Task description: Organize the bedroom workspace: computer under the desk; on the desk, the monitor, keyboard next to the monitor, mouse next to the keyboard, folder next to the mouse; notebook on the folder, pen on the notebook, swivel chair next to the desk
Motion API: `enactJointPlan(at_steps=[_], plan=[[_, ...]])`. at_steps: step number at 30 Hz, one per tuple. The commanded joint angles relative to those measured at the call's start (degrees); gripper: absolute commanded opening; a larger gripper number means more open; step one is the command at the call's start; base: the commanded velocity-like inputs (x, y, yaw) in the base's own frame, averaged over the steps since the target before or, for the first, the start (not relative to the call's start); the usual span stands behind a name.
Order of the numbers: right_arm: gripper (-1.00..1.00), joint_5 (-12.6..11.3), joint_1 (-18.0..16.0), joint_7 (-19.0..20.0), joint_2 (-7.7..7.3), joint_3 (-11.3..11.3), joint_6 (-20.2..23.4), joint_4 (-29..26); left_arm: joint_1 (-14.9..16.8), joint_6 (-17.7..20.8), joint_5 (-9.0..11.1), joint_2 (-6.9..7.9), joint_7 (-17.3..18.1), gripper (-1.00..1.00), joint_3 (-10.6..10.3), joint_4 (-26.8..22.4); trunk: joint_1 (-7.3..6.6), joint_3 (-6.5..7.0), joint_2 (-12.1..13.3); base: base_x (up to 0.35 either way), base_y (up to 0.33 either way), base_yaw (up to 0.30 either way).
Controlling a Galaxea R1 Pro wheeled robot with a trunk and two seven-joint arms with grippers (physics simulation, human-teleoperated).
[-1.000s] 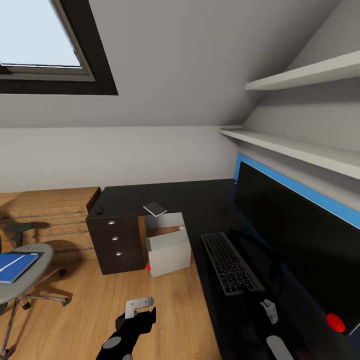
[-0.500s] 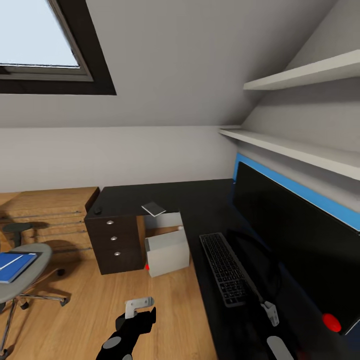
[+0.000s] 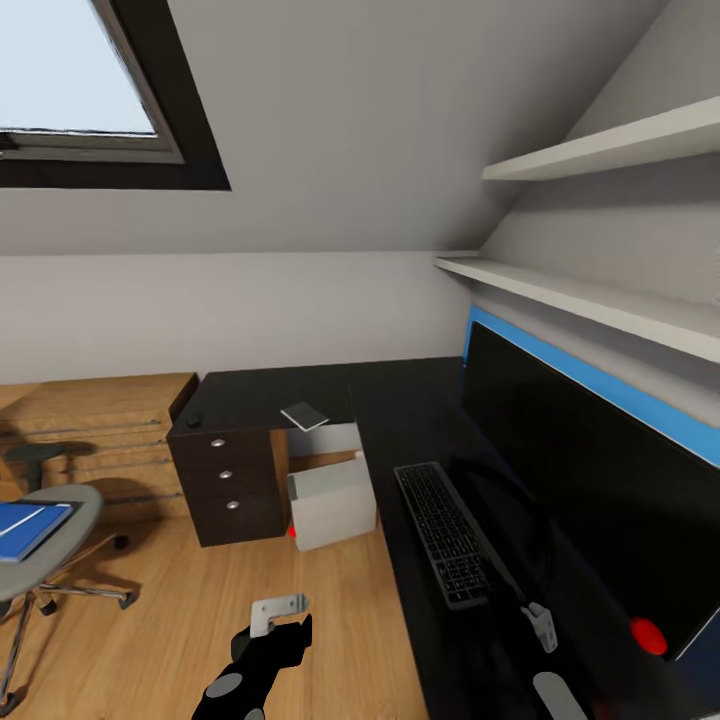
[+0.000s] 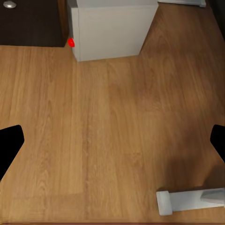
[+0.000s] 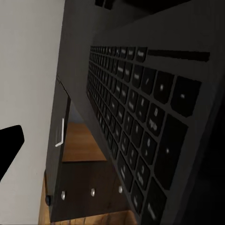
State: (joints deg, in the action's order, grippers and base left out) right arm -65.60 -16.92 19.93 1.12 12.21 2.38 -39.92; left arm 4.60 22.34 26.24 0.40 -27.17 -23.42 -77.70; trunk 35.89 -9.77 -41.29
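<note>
The glossy black desk (image 3: pixel 400 400) wraps the corner. On it the monitor (image 3: pixel 570 480) stands at the right, with the keyboard (image 3: pixel 440 530) in front of it. The notebook (image 3: pixel 305 416) and the mouse (image 3: pixel 193 421) lie on the far wing. The computer (image 3: pixel 333 500) sits on the floor under the desk. A small white stick (image 3: pixel 361 456), perhaps the pen, shows at the desk edge above it. At the left the swivel chair (image 3: pixel 60 545) carries the blue folder (image 3: pixel 25 527). My left gripper (image 3: pixel 275 612) hangs open over the floor. My right gripper (image 3: pixel 540 622) is open just past the keyboard's near end.
A dark three-drawer unit (image 3: pixel 228 490) stands under the desk's far wing. A low wooden chest of drawers stands behind the chair. Two white shelves (image 3: pixel 600 150) jut out above the monitor. Wood floor (image 4: pixel 112 131) spreads between the chair and the desk.
The whole picture has slid slightly left, so the camera has moved. Both grippers hold the same place in the view. The keyboard's near end has shifted toward me.
</note>
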Motion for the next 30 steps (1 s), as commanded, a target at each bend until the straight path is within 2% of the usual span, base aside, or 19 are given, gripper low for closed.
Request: enactJointPlan(at_steps=[1,24,30], plan=[[1.00,-0.58,-0.05,0.28,0.07,0.18,0.25,0.04,0.06,0.14,0.48,0.04,-0.51,1.00,-0.13,-0.08,-0.01,-0.09,-0.08,-0.256,-0.001,0.000],[1.00,-0.58,-0.05,0.28,0.08,0.18,0.19,0.10,0.06,0.16,0.55,0.04,-0.51,1.00,-0.03,-0.05,-0.01,-0.09,-0.08,-0.327,0.000,0.000],[1.00,-0.52,-0.05,0.28,0.09,0.16,-0.86,1.06,0.07,0.05,0.56,0.07,-0.51,1.00,0.52,1.34,-0.01,-0.09,-0.08,-0.334,0.000,0.000]])
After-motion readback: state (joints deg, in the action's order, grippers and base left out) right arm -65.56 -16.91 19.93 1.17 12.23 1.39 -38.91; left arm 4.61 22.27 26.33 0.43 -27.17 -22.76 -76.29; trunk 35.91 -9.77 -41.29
